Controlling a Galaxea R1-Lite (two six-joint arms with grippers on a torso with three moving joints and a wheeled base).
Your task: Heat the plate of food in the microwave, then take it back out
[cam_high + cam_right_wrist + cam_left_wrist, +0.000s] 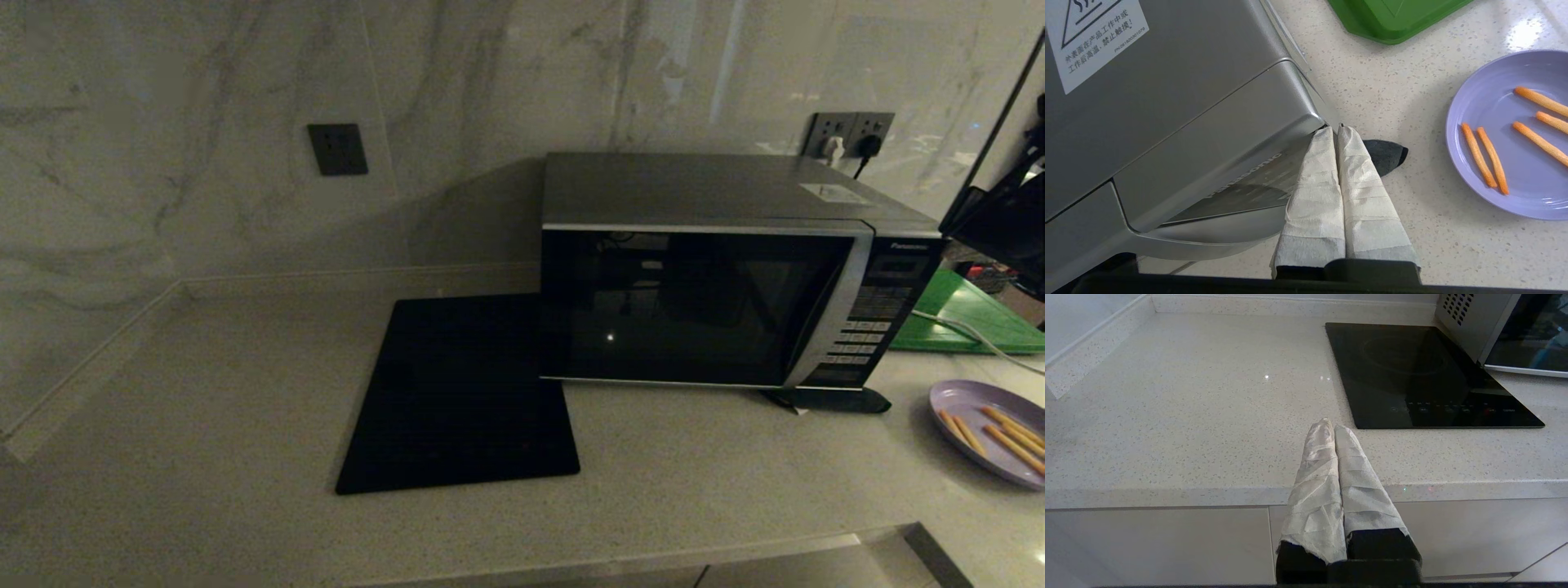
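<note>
The microwave [702, 302] stands on the counter with its dark glass door closed and its keypad on the right. To its right, at the edge of the head view, the light-purple plate [971, 404] holds several orange sticks of food [1012, 433]. In the right wrist view my right gripper [1334, 127] is shut and empty, its taped tips at the upper front right corner of the microwave [1167, 102], with the plate [1494, 192] off to one side. My left gripper [1333, 424] is shut and empty, hovering over the counter's front edge.
A flat black slab [461, 392] lies left of the microwave. A green board [971, 314] and a white cable [971, 335] lie behind the plate. A dark wedge [833, 400] sticks out under the microwave's right front. My right arm [1000, 216] shows at the far right.
</note>
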